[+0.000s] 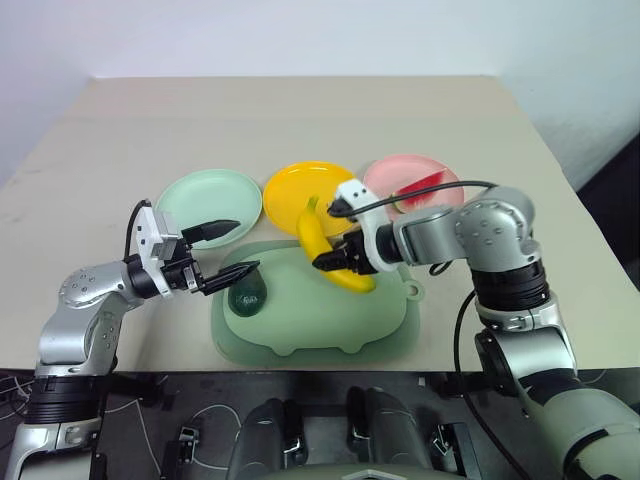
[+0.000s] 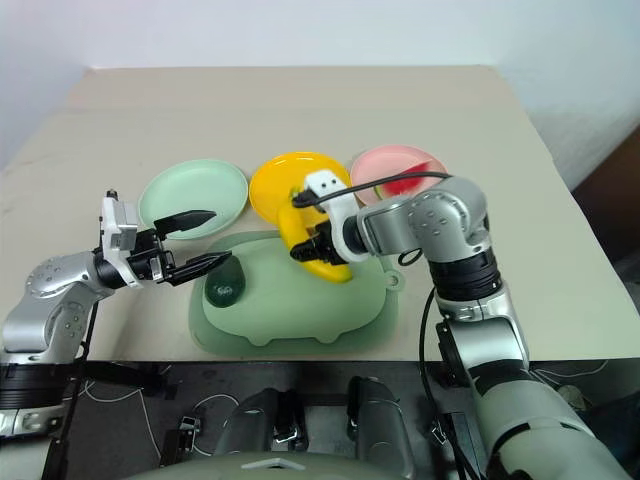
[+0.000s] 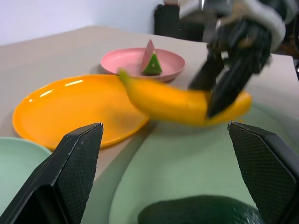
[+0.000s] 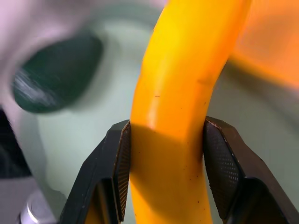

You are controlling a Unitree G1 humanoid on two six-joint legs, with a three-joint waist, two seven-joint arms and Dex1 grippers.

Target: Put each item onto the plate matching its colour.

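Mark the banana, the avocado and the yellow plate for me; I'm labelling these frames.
banana (image 1: 318, 243): left eye view, on its upper curve above the gripping fingers.
avocado (image 1: 245, 296): left eye view, middle of its dark body on the tray.
yellow plate (image 1: 290, 190): left eye view, bare left part of its surface.

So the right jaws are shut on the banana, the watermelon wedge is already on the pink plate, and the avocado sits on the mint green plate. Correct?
Not quite. The avocado lies on the pale green tray, not the mint green plate; the left eye view shows it. The rest holds: the right gripper is shut on the banana, and the watermelon wedge is on the pink plate.
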